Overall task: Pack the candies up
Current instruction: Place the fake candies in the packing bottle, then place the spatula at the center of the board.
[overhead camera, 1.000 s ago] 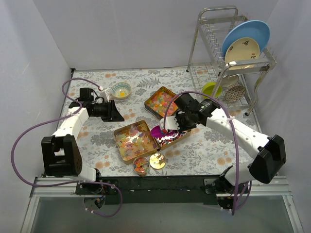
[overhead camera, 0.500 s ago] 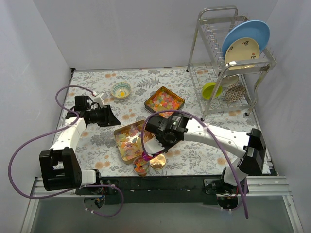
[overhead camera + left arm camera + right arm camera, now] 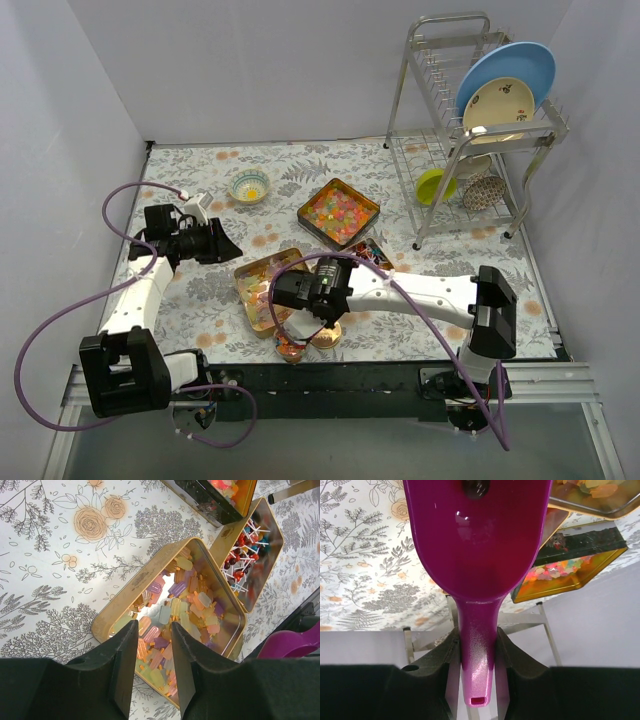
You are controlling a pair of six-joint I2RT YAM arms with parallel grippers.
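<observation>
Our right gripper is clenched on the handle of the magenta scoop, a finger pressed to each side of the stem. The scoop's bowl points away from the wrist over the flowered table. A single dark piece sits at the far end of the bowl, too cropped for us to identify. In the top view this arm reaches across toward 9 o'clock, with its wrist above the right side of the square gold tin.

That tin holds the pale gummies, spread across most of its floor with a bare patch of metal among them. At 2 o'clock from it a second tin holds the wrapped pieces, the two tins touching along one side. At 1 o'clock, up against the second tin, a third tin holds the bright jellies.

At 6 o'clock from the gummy tin we see a small round tin with coloured sweets in it, and the gold lid lies just beside it at 3 o'clock.

Our left gripper hangs at 10 o'clock from the gummy tin, its jaws a little apart with nothing between them. A patterned bowl sits at 11 o'clock on the table, and the dish rack stands at 2 o'clock.
</observation>
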